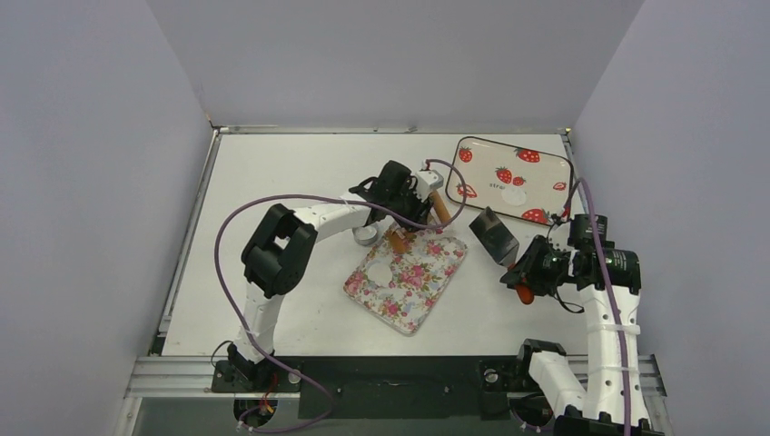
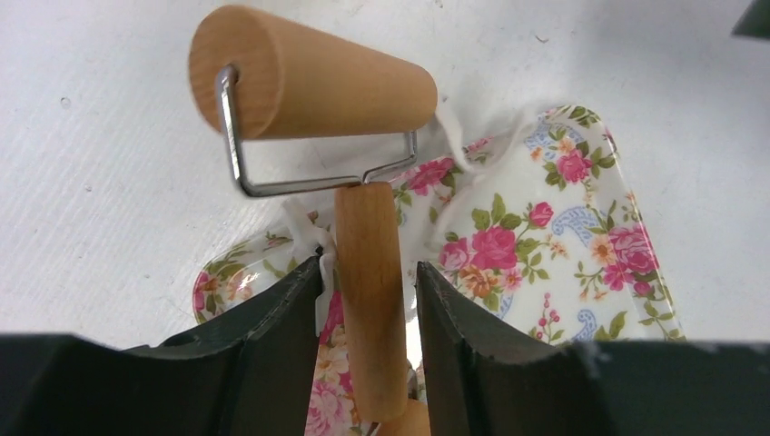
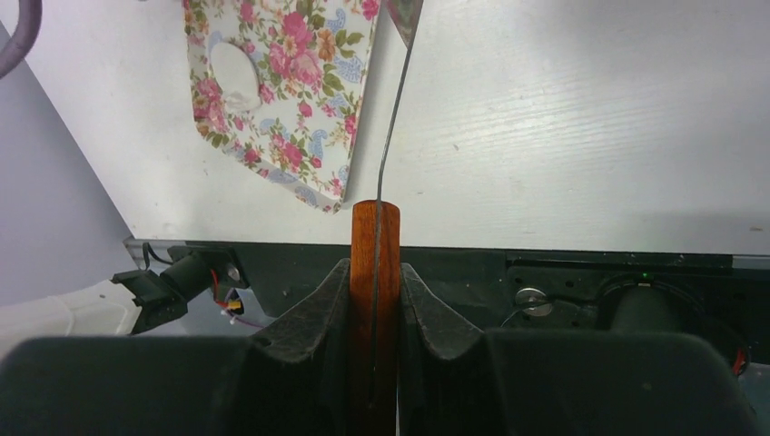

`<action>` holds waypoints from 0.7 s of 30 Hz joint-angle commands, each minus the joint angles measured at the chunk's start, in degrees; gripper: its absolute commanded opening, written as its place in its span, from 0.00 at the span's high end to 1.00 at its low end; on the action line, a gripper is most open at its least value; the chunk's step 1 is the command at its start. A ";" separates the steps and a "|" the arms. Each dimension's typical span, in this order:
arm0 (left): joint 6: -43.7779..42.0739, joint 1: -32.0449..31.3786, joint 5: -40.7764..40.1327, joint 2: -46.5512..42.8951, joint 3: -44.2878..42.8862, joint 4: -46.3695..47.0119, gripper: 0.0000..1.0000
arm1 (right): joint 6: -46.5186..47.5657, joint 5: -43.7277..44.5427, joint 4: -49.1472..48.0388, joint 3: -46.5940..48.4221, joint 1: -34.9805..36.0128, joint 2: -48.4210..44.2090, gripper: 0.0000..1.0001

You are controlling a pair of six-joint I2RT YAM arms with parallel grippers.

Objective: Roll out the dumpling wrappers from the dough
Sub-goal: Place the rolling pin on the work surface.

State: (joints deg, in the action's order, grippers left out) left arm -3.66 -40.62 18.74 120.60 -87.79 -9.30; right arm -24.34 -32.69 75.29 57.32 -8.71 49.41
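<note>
**A:** Jaws first: how do they stand on the left gripper (image 2: 368,271)?

**B:** Closed. The wooden handle of the roller (image 2: 309,77) runs up between the two dark fingers (image 2: 272,318).

**A:** And the roller's head?

**B:** The fat wooden cylinder sits in its wire yoke just past the far rim of the floral tray (image 2: 581,245), over the white table (image 2: 109,182). White scraps cling around the rim there, but I cannot tell what they are.

**A:** Where is the dough (image 1: 379,272)?

**B:** On the floral tray, pressed into a round white patch toward the tray's left end as seen from above. It is apart from the roller and from both grippers.

**A:** Right side?

**B:** The right gripper (image 3: 374,270) is clenched on the red handle of the spatula (image 3: 376,232). From the wrist the blade is seen edge-on and points past the floral tray's side. From above it lies between the floral tray and the strawberry tray (image 1: 545,173).

**A:** Any finished pieces?

**B:** The dumpling wrappers (image 1: 514,195) lie on the strawberry tray at the far right of the table. They are pale and round, but how many there are I cannot tell.

**A:** Anything else near the left arm?

**B:** A silver metal ring (image 1: 366,236) stands on the table just beside the floral tray's far-left edge, partly hidden by the arm.
</note>
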 commanded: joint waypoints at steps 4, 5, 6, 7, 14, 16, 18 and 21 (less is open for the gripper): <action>-0.36 -1.21 2.21 -1.54 -4.29 4.50 0.60 | -0.37 2.39 -1.06 6.77 -1.13 -0.68 1.00; -0.62 -1.28 2.24 -1.43 -4.83 4.61 0.58 | -0.10 1.84 -1.16 7.28 -1.13 -0.56 1.00; -0.85 -1.29 2.26 -1.20 -6.25 4.45 0.57 | 0.25 1.40 -1.18 7.43 -1.13 -0.37 1.00; -1.22 -1.30 2.39 -0.97 -6.96 3.91 0.56 | 0.39 0.48 -1.41 7.31 -1.09 -0.37 1.00; -3.38 -1.32 5.20 -0.40 -13.10 1.74 0.54 | 0.32 -1.88 -4.10 6.01 -0.22 -0.39 1.00; -3.03 -1.12 4.23 -0.07 -15.89 0.12 0.53 | 0.04 -2.17 -4.70 5.86 0.55 -0.39 1.00; -2.24 -0.59 4.54 -0.18 -17.74 -1.35 0.51 | -0.22 -2.97 -5.43 5.32 2.10 -0.41 1.00; -0.39 0.53 7.46 -2.22 -18.15 -2.82 0.50 | -2.55 -4.91 -8.28 3.02 6.89 -0.34 1.00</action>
State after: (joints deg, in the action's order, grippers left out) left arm -5.61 -41.50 22.22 120.81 -102.41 -10.31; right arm -24.93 -33.58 73.63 61.84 -6.72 49.28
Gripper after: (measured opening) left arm 0.496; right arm 0.152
